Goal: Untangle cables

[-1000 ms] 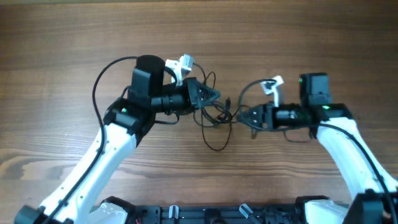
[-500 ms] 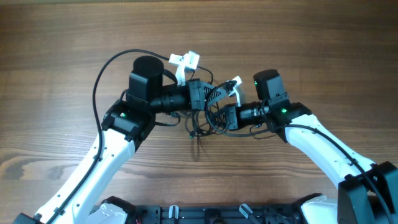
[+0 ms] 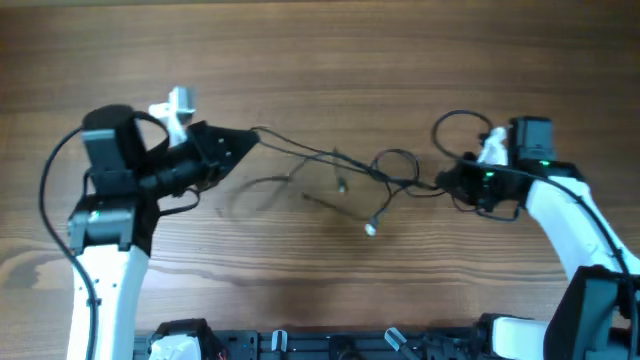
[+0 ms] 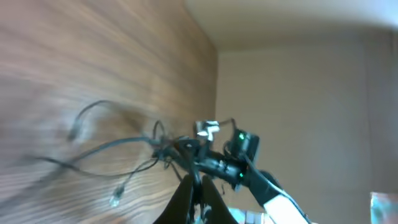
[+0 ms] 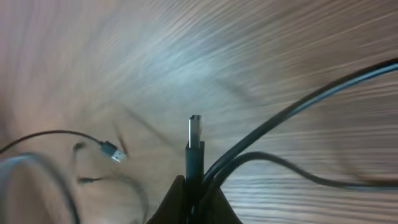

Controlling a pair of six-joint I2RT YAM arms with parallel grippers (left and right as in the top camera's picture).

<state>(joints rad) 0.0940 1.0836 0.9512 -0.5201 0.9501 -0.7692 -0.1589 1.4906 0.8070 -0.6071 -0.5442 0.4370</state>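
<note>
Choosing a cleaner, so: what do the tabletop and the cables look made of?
Tabletop: wood or wood-look laminate, matte brown, grain lines visible. Cables: black, likely plastic or rubber sheath, smooth, bending freely; plug tip looks like silvery metal.

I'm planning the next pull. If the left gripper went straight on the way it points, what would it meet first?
Probably the cables, stretched ahead of the left gripper that grips them. Their tangle near the middle comes first, with the right gripper beyond it. Heights are unclear, so this is a best guess.

Brown wood-grain table with a plain, seemingly beige wall behind.
</note>
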